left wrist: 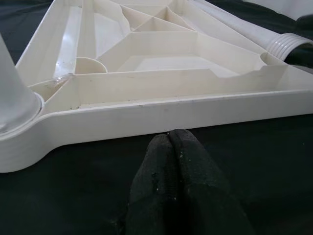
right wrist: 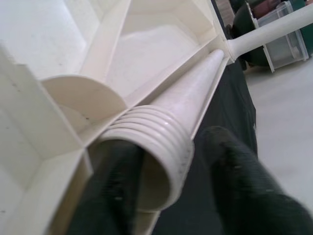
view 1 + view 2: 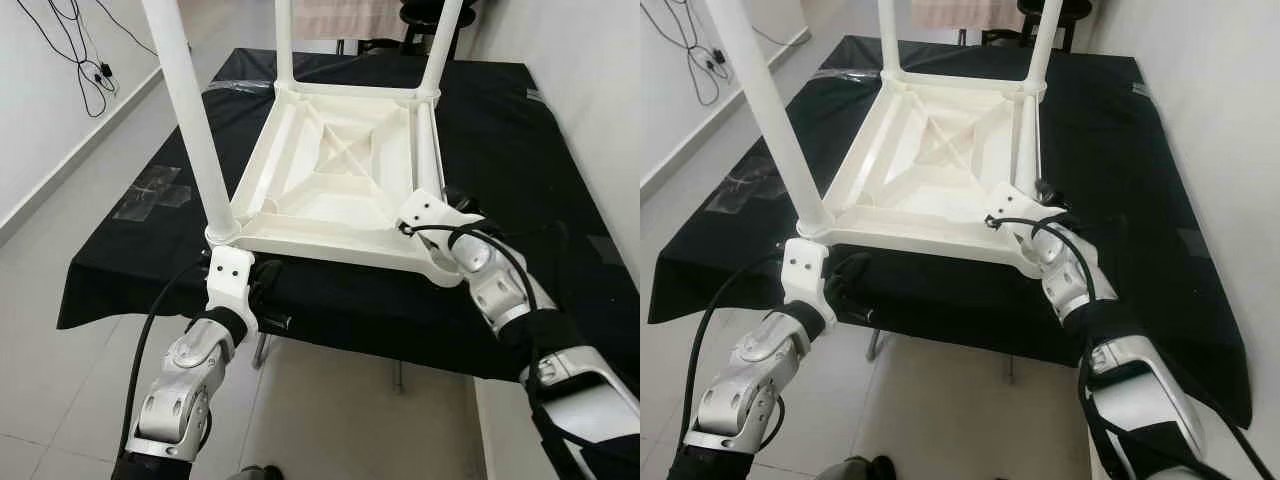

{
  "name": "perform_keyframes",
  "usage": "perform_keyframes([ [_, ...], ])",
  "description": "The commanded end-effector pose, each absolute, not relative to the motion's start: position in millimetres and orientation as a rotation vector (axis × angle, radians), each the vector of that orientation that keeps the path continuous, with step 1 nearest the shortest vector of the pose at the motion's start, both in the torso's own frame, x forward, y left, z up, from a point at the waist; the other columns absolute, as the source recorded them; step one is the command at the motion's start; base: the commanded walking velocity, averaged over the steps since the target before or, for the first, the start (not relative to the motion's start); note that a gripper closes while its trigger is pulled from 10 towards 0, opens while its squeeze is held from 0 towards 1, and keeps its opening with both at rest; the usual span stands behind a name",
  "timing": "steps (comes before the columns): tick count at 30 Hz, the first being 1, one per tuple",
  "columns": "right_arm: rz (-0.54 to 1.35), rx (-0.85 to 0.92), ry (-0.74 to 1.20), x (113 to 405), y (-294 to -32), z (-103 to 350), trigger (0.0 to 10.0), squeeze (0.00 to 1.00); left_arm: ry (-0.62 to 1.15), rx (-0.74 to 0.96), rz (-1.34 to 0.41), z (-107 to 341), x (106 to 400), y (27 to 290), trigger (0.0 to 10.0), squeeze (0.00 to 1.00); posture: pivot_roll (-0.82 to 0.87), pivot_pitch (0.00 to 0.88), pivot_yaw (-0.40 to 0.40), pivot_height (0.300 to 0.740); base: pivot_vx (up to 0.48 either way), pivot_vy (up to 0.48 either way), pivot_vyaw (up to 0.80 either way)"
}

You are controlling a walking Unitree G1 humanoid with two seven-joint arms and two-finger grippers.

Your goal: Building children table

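Inverted white ribbed-plastic tabletop: right gripper spread around loose threaded tapered leg; left gripper closed, empty, at its near edge.

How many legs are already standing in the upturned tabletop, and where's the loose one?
3 standing: near-left corner leg, far-left leg, far-right leg. A fourth leg lies loose along the tabletop's right edge, its threaded end between the right end effector's fingers.

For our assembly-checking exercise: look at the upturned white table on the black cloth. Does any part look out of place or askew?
Yes. Three legs stand upright in their corner sockets, but the fourth leg lies flat along the tabletop's right edge, its threaded end at the near right corner. The right pincer straddles that end, fingers open. The left pincer rests shut on the cloth.
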State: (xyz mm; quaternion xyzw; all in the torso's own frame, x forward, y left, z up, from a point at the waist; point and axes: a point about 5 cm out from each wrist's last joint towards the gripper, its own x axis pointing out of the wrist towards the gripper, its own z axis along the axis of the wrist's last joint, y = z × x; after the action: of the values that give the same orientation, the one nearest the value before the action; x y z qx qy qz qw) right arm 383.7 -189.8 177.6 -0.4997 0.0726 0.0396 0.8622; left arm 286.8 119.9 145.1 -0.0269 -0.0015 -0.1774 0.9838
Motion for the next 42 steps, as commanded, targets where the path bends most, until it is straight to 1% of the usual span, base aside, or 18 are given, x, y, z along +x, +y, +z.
perform_keyframes([
  [1,0.062,-1.055,0.108,382,-186,177,0.0,0.00,0.008,-0.047,-0.349,144,286,121,10.0,0.00,0.02,0.134,-0.011,0.740,0.000,0.000,0.00],
  [8,-0.018,-1.062,0.037,383,-194,191,0.0,0.00,0.006,-0.049,-0.348,144,286,121,10.0,0.00,0.01,0.134,-0.013,0.740,0.000,0.000,0.00],
  [16,-0.023,-1.041,0.012,383,-198,196,0.0,0.00,0.004,-0.049,-0.349,144,287,120,10.0,0.00,0.00,0.132,-0.013,0.740,0.000,0.000,0.00],
  [18,-0.021,-1.021,-0.026,383,-197,201,0.0,0.00,0.003,-0.049,-0.349,145,287,120,10.0,0.00,0.00,0.132,-0.013,0.740,0.000,0.000,0.00],
  [20,-0.016,-0.922,-0.079,382,-198,211,0.0,0.00,0.002,-0.047,-0.350,145,287,120,10.0,0.00,-0.01,0.131,-0.007,0.740,0.000,0.000,0.00],
  [21,-0.016,-0.922,-0.079,382,-198,211,0.0,0.00,0.002,-0.047,-0.350,145,287,120,10.0,0.00,-0.01,0.131,-0.007,0.740,0.000,0.000,0.00],
  [23,-0.012,-0.790,-0.126,378,-206,221,0.0,0.00,-0.007,-0.045,-0.357,148,287,119,10.0,0.00,-0.01,0.131,-0.007,0.740,0.000,0.000,0.00],
  [24,-0.012,-0.790,-0.126,378,-206,221,0.0,0.00,-0.007,-0.045,-0.357,148,287,119,10.0,0.00,-0.01,0.131,-0.007,0.740,0.000,0.000,0.00],
  [26,0.041,-0.641,-0.161,372,-214,228,0.0,0.00,-0.025,-0.051,-0.364,154,288,119,10.0,0.00,-0.01,0.130,-0.004,0.740,0.000,0.000,0.00],
  [27,0.041,-0.641,-0.161,372,-214,228,0.0,0.00,-0.025,-0.051,-0.364,154,288,119,10.0,0.00,-0.01,0.130,-0.004,0.740,0.000,0.000,0.00],
  [28,0.099,-0.567,-0.160,366,-222,229,0.0,0.00,-0.035,-0.056,-0.369,157,289,119,10.0,0.00,-0.01,0.129,0.000,0.740,0.000,0.000,0.00],
  [29,0.099,-0.567,-0.160,366,-222,229,0.0,0.00,-0.035,-0.056,-0.369,157,289,119,10.0,0.00,-0.01,0.129,0.000,0.740,0.000,0.000,0.00],
  [30,0.136,-0.506,-0.160,359,-234,232,0.0,0.00,-0.040,-0.060,-0.375,159,290,118,10.0,0.00,-0.02,0.129,0.004,0.740,0.000,0.000,0.00],
  [31,0.136,-0.506,-0.160,359,-234,232,0.0,0.00,-0.040,-0.060,-0.375,159,290,118,10.0,0.00,-0.02,0.129,0.004,0.740,0.000,0.000,0.00],
  [32,0.134,-0.419,-0.170,349,-257,237,0.0,0.00,-0.041,-0.067,-0.386,160,290,117,10.0,0.00,-0.02,0.129,0.008,0.740,0.000,0.000,0.00],
  [37,0.100,-0.346,-0.190,342,-274,243,0.0,0.00,-0.038,-0.069,-0.397,159,290,114,10.0,0.00,-0.03,0.128,0.011,0.740,0.000,0.000,0.00],
  [38,0.095,-0.300,-0.210,337,-280,246,0.0,0.00,-0.038,-0.071,-0.404,159,290,113,10.0,0.00,-0.03,0.128,0.014,0.740,0.000,0.000,0.00],
  [42,0.112,-0.221,-0.253,328,-286,252,0.0,0.00,-0.037,-0.073,-0.411,160,290,112,10.0,0.00,-0.03,0.127,0.015,0.740,0.000,0.000,0.00],
])
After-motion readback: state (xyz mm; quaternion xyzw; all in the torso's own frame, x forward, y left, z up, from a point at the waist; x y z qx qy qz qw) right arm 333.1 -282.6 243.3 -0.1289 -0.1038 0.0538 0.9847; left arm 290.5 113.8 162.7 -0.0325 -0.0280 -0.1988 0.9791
